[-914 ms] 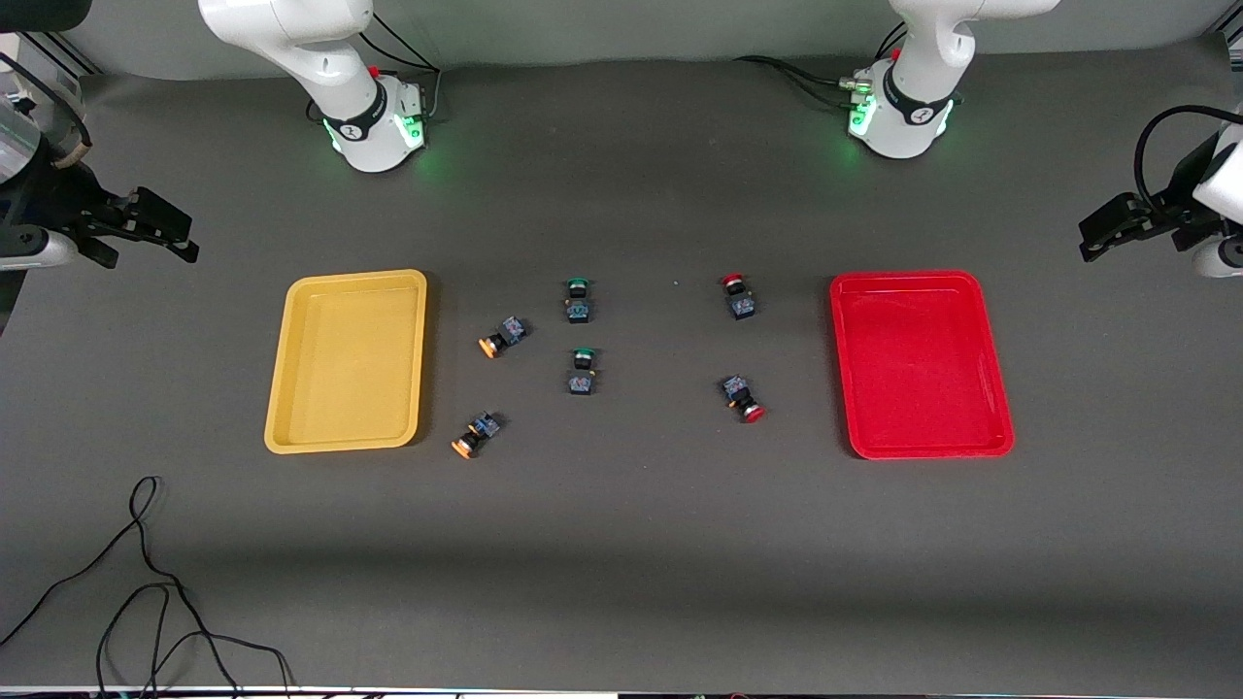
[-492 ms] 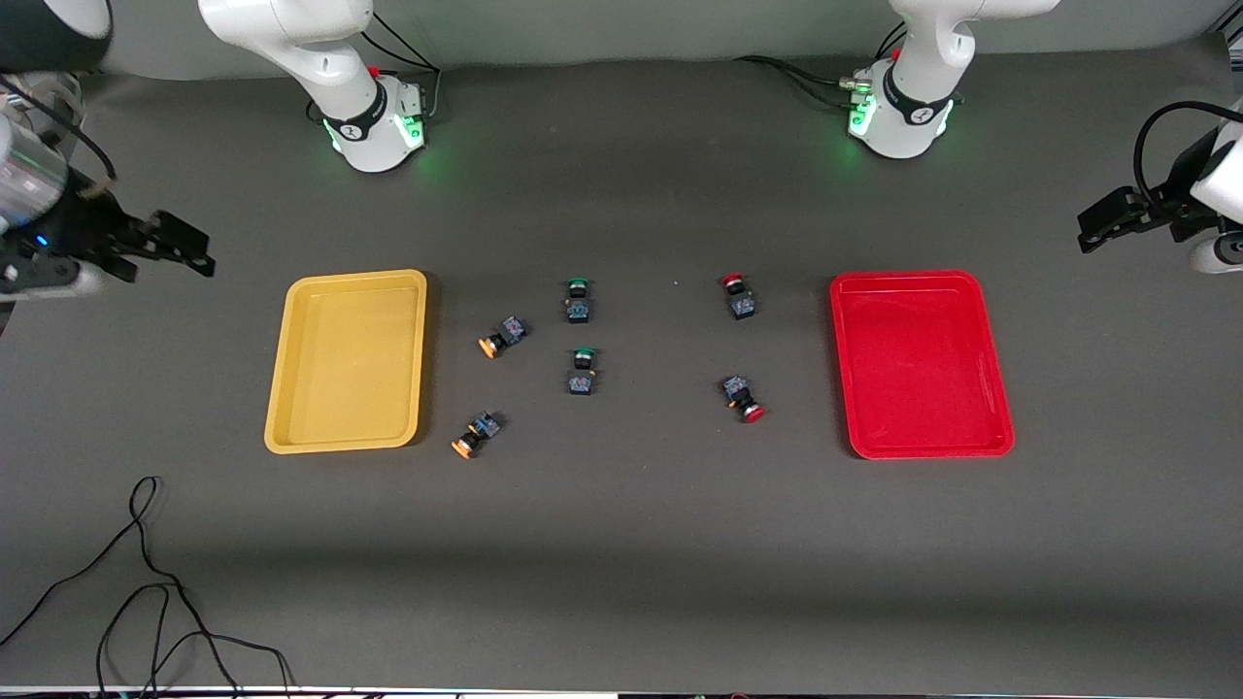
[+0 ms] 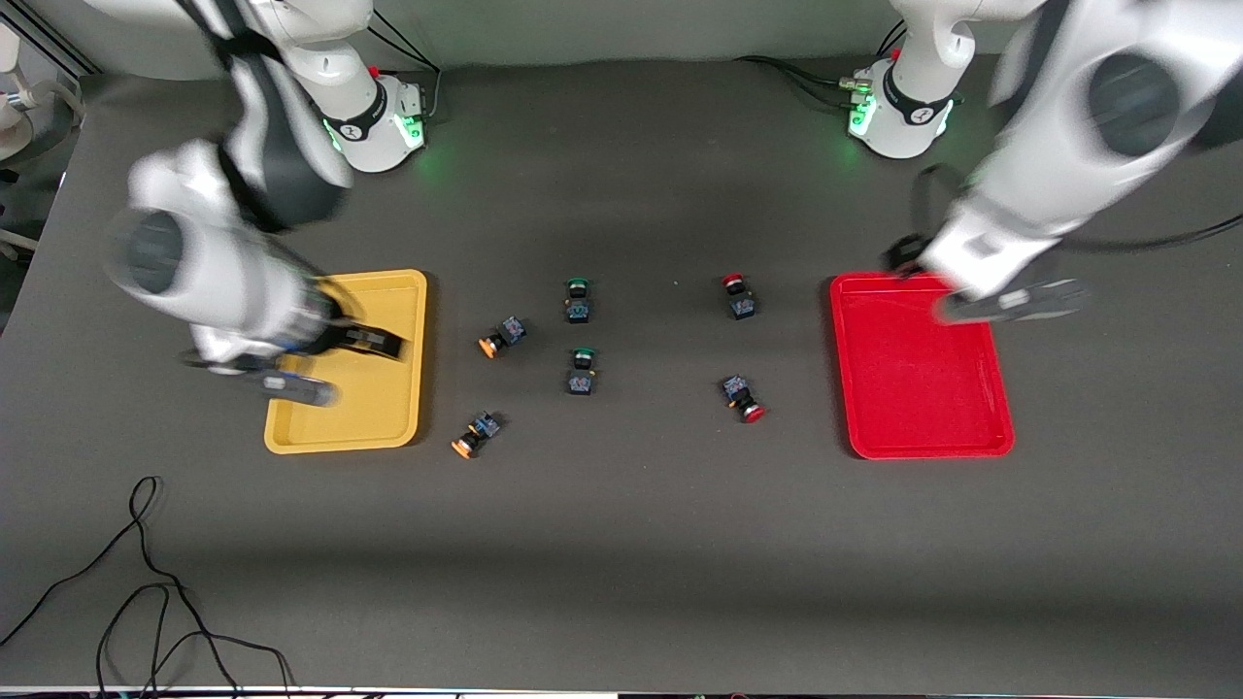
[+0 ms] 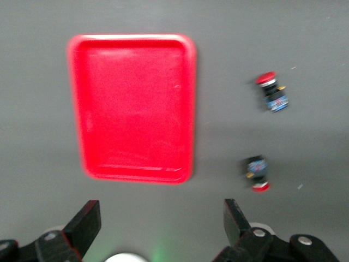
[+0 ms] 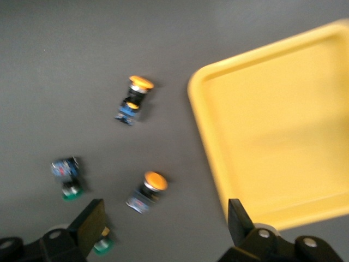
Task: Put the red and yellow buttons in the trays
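Front view: right gripper [image 3: 335, 364] over yellow tray [image 3: 408, 291].

Both arms out from the bases along the table's robot-side edge, each bent over its own end of the surface. Right gripper [image 3: 335, 364] up in the air over the right arm's end, toward the edge there, fingers [image 5: 90, 221] spread wide apart with nothing between them. Left gripper [image 3: 1010, 301] up in the air over the left arm's end, closer to the robot-side edge, fingers [image 4: 87, 221] likewise spread wide and empty. Both wrists turned so the fingers point down at the surface. Forearms blurred.
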Robot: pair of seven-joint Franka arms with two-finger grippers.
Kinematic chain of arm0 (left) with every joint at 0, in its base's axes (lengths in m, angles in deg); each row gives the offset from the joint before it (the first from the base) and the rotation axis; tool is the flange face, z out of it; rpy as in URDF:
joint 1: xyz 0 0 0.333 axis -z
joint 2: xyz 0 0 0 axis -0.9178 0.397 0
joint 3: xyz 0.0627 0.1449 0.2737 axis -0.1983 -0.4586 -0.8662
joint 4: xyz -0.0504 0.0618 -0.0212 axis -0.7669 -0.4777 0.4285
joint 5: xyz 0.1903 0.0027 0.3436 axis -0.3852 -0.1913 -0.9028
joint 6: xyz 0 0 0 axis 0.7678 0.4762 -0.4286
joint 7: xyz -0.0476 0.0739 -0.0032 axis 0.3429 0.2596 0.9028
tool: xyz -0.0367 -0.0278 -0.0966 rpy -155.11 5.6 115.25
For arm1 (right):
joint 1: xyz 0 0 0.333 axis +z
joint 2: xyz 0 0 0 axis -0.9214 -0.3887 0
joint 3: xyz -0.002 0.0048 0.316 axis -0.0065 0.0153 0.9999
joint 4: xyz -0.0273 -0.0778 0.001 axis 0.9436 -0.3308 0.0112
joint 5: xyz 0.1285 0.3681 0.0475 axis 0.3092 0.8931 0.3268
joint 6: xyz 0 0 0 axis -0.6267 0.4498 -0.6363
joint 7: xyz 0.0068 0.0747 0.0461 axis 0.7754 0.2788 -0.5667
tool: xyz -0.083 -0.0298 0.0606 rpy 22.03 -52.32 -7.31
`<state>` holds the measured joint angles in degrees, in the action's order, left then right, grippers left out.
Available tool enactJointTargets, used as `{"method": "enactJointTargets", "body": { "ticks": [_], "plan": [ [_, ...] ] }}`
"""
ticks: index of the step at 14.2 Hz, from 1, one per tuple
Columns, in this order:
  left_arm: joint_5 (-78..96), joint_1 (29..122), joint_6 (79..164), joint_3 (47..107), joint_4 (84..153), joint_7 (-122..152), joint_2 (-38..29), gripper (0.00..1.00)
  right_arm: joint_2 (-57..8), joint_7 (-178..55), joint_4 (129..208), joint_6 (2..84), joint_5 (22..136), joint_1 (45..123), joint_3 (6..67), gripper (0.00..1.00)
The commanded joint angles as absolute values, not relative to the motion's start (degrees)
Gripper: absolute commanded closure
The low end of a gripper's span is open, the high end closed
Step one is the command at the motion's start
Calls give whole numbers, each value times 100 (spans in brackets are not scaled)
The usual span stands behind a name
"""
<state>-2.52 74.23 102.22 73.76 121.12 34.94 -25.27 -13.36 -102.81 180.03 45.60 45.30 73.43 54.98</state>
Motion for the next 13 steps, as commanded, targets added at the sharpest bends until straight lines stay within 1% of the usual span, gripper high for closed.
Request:
{"method": "enactJointTargets", "body": {
  "ticks": [1, 2, 4, 6, 7, 10, 12, 13],
  "plan": [
    [-256, 7758, 11441, 7680, 12679, 4685, -1936, 0, -1921, -11702, 18613, 5901, 4551, 7459, 5862, 0],
    [-265, 7995, 11951, 7689, 12943, 5020, -1743, 0, -2150, -12038, 18710, 6246, 4516, 7556, 5863, 0],
    [-291, 8268, 12630, 7681, 13426, 5286, -1487, 0, -2458, -12383, 18807, 6521, 4516, 7601, 5863, 0],
    [-292, 8418, 13342, 7689, 14023, 5558, -1442, 1, -2591, -12752, 18912, 6609, 4516, 7644, 5872, 0],
    [-291, 8454, 13624, 7689, 14226, 5725, -1329, 1, -2574, -12928, 19105, 6784, 4516, 7775, 5872, 0],
    [-265, 8594, 14011, 7689, 14404, 6155, -916, 4, -2547, -13017, 19528, 7197, 4516, 7855, 5889, 0],
    [-265, 8708, 14267, 7698, 14466, 6420, -705, 11, -2530, -13253, 19598, 7225, 4516, 7855, 6038, 0],
    [-265, 8700, 14355, 7698, 14466, 6438, -590, 12, -2512, -13281, 19634, 7225, 4516, 7855, 6047, 0]
  ]
}}
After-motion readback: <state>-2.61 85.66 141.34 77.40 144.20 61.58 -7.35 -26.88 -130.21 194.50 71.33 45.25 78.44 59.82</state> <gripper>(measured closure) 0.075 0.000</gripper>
